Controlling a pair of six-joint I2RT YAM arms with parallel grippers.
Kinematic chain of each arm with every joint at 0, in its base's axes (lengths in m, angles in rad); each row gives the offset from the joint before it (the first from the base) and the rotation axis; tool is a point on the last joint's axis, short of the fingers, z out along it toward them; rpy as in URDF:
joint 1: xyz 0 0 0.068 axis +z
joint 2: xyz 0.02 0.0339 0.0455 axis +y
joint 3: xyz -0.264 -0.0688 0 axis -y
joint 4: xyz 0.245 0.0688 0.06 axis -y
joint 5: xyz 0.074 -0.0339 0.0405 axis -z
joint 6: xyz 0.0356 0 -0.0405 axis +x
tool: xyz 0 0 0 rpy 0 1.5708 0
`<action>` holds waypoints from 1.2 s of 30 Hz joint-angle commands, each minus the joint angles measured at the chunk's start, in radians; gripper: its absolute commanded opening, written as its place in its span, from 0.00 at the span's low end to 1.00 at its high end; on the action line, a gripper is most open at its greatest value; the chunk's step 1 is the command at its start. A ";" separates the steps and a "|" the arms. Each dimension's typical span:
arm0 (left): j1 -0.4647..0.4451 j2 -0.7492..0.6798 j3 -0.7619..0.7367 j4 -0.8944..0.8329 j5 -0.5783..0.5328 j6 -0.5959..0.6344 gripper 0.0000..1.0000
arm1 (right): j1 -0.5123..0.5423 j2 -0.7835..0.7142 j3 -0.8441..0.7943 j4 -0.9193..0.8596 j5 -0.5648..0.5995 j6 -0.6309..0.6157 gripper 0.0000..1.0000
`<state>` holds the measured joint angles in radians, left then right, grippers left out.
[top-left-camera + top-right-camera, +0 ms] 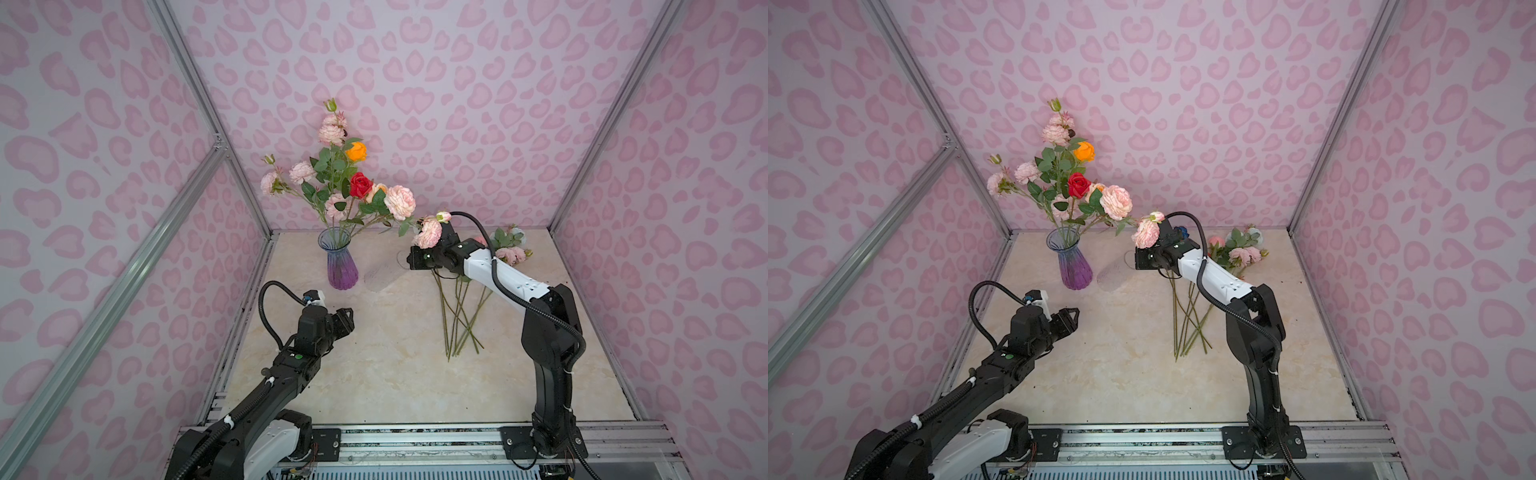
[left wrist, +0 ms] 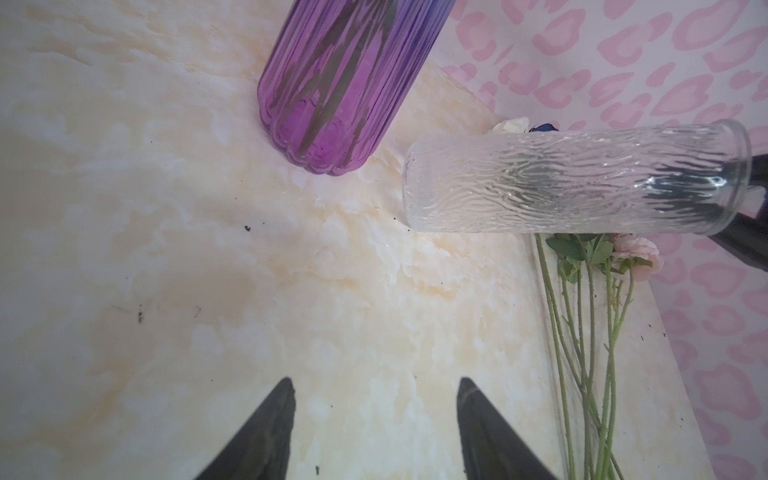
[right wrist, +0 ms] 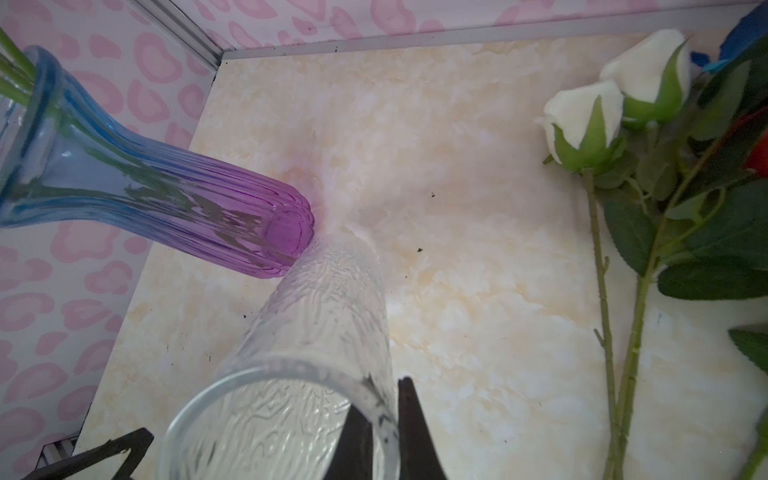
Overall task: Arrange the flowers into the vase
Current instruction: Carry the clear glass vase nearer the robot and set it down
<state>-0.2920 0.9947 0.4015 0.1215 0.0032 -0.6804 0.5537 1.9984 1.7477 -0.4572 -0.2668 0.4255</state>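
R gripper (image 3: 386, 436) pinches rim of clear vase (image 3: 324, 316), jaws shut on the glass. Just beyond it stands purple vase (image 1: 341, 270) w/ most flowers (image 1: 360, 185) already in, maybe two-thirds done. Several loose blooms (image 1: 512, 254) lie on R gripper's other side, yet to go. L gripper (image 1: 345, 320) hangs open, empty.

Vases: 2. One purple-blue vase (image 1: 342, 266) ahead of the left gripper (image 2: 374, 380), and one clear vase (image 2: 561, 183) with its rim pinched in the right gripper (image 3: 380, 399).
Grippers: 2.
Blooms in the purple-blue vase, counted in a top view: 1 orange bloom (image 1: 356, 151), 1 red bloom (image 1: 360, 185), 6 pale pink blooms (image 1: 400, 202), 1 peach bloom (image 1: 376, 189) half hidden.
1 more pink bloom (image 1: 428, 233) just beside the right gripper; can't tell if it's in a vase.
White buds (image 3: 582, 120): 2, off to the right gripper's side.
Loose stems (image 1: 456, 328) on the tabletop (image 1: 374, 374): at least 5, crossing, exact count unclear.
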 commanded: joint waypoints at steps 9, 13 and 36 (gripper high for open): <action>-0.001 -0.150 -0.026 -0.032 0.042 -0.032 0.64 | 0.000 -0.274 -0.233 -0.046 0.077 -0.042 0.00; -0.001 -0.226 -0.035 -0.079 0.059 -0.035 0.64 | 0.017 -0.383 -0.318 -0.136 0.119 -0.067 0.00; -0.080 -0.284 0.039 -0.228 0.117 0.036 0.63 | 0.304 -0.331 -0.047 -0.707 0.398 -0.222 0.00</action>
<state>-0.3630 0.7006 0.4202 -0.0879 0.1085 -0.6689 0.8326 1.6257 1.6638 -1.0794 0.0742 0.2489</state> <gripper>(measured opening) 0.631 0.085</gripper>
